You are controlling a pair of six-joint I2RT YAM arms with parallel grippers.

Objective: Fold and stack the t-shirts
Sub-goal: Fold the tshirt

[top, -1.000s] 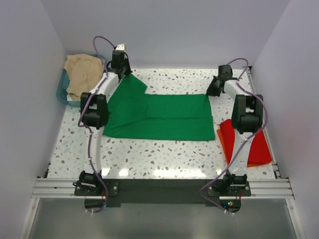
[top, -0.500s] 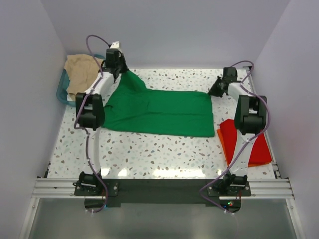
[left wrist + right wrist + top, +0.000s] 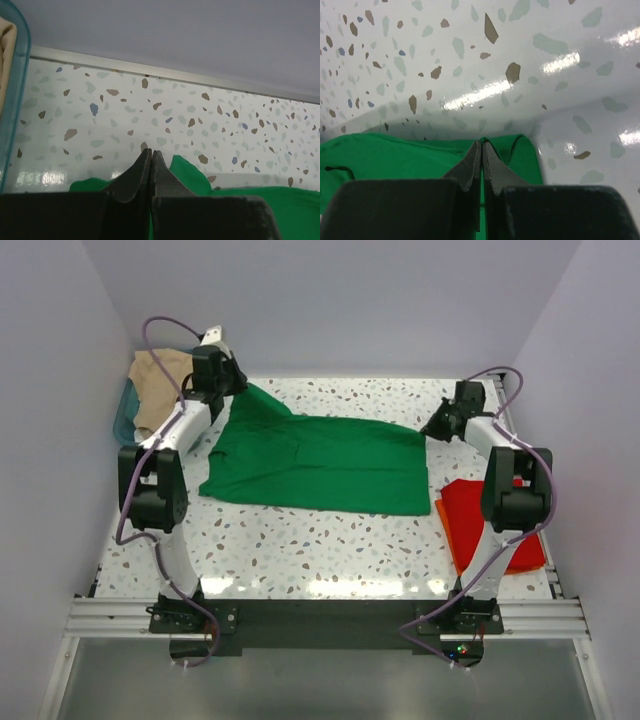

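The green t-shirt lies spread across the middle of the speckled table, its far edge lifted at both far corners. My left gripper is shut on its far left corner, with green cloth showing beside the closed fingers. My right gripper is shut on its far right corner, cloth pinched between the fingers. The red-orange t-shirt lies folded at the right edge, partly hidden under my right arm.
A teal basket holding beige cloth stands at the far left, its rim also in the left wrist view. The back wall runs close behind both grippers. Side walls close in left and right.
Both grippers have moved up and outward with the green shirt's far corners, lifting its far edge and drawing it taut. The left arm swung left toward the basket.
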